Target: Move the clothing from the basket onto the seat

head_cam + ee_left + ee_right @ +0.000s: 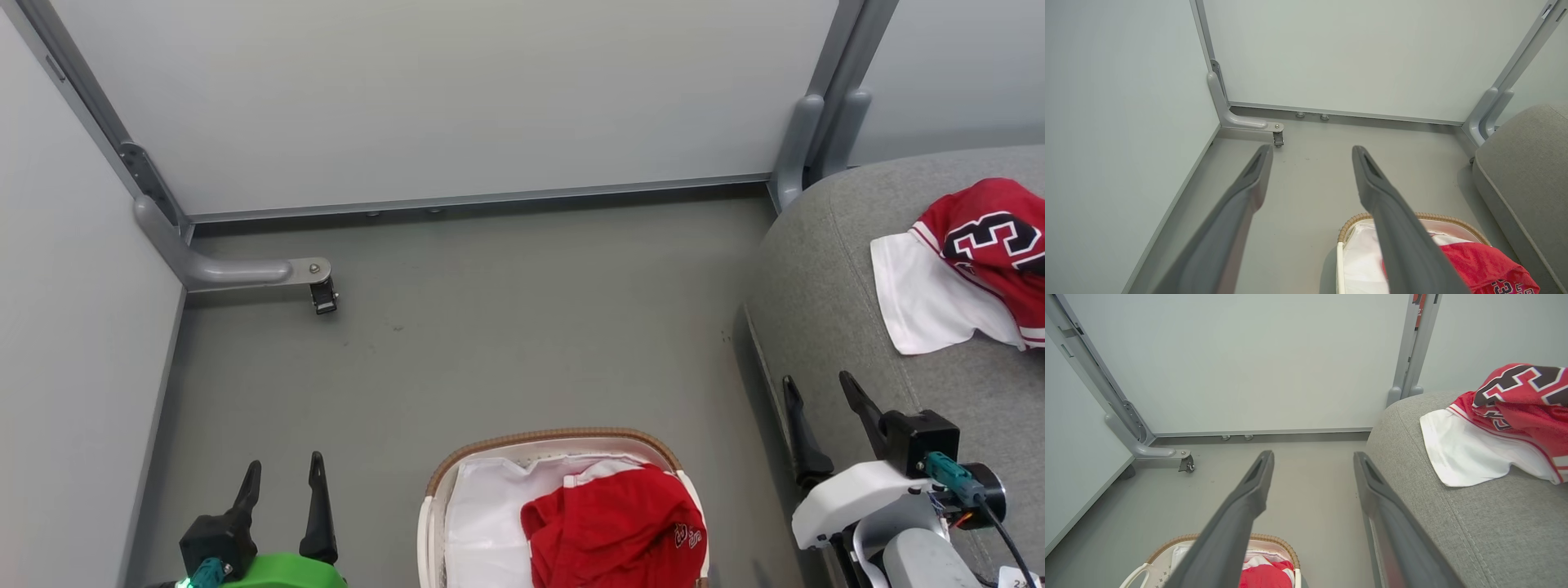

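Observation:
A red jersey [971, 261] with a white sleeve and a black number lies crumpled on the grey seat [824, 269] at the right, also seen as the jersey [1498, 424] on the seat [1453, 522]. Red shorts [616, 527] lie in the white basket [522, 441] with a brown rim, on its white liner, at the bottom centre. My left gripper [282, 469] stands open over the floor, left of the basket. My right gripper [819, 390] is open at the seat's left edge, empty. The left wrist view shows the shorts [1482, 265] in the basket [1349, 230].
Pale partition panels stand on the left and at the back. A grey metal foot with a castor [322, 294] juts onto the grey floor [490, 327] at the back left. Another panel post [804, 139] rises beside the seat's far corner.

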